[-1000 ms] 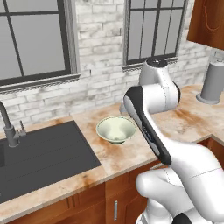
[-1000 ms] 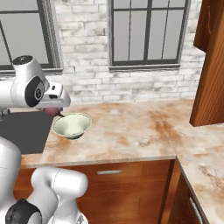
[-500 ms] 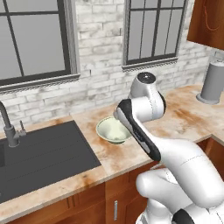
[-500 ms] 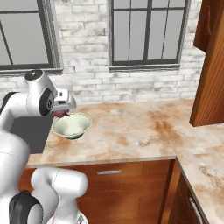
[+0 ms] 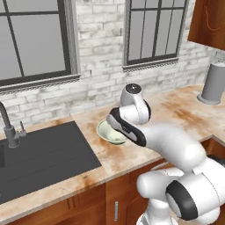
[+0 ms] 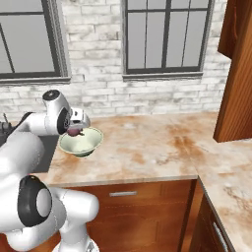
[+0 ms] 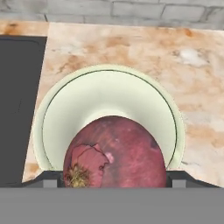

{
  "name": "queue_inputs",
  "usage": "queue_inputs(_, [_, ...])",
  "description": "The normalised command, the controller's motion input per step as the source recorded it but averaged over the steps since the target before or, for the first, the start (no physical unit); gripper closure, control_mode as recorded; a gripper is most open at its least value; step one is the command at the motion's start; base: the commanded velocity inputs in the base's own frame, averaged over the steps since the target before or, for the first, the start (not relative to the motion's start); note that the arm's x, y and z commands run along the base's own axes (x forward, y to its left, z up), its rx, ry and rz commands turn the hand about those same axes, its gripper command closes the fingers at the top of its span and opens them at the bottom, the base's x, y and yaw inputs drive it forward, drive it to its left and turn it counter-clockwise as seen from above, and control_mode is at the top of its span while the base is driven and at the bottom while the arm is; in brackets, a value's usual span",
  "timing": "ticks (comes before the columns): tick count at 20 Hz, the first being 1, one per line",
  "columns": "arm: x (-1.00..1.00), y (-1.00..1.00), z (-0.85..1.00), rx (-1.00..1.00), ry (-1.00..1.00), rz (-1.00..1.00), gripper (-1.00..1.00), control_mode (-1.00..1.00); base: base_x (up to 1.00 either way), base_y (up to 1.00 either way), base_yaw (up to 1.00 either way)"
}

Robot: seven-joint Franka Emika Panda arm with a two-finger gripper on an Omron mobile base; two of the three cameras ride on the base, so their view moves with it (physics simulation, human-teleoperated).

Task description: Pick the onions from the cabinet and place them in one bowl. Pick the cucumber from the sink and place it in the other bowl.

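My gripper (image 7: 114, 178) is shut on the dull purple-red onion (image 7: 114, 153), which fills the lower middle of the hand view. Directly under it lies the pale green-cream bowl (image 7: 109, 94), with nothing else inside. From the right base view the onion (image 6: 75, 131) hangs just over the bowl's (image 6: 82, 143) left rim, held by the gripper (image 6: 74, 131). In the left base view my arm covers most of the bowl (image 5: 107, 133). The dark sink (image 5: 39, 156) lies left of the bowl. The yellow-brown onion, the cucumber and the light blue bowl are out of view.
A dark gooseneck tap (image 5: 9, 125) stands at the sink's back left. A grey canister (image 5: 214, 83) sits at the counter's far right, below the reddish-brown wall cabinet (image 6: 238, 74). The brick wall with windows runs behind the counter.
My arm has folded down and leftward, bringing the hand with the purple-red onion lower and closer over the cream bowl. The bowl has stayed put.
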Motion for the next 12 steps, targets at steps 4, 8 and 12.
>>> queue_inputs(4, [0.46,0.04,-0.53,0.00,0.13,-0.02,1.00,-1.00,0.00,0.00,0.00])
queue_inputs(8, [0.34,0.06,-0.52,0.00,0.06,0.00,1.00,-1.00,0.00,0.00,0.00])
queue_inputs(12, [0.08,0.02,-0.42,0.02,0.06,-0.02,1.00,-1.00,0.00,0.00,0.00])
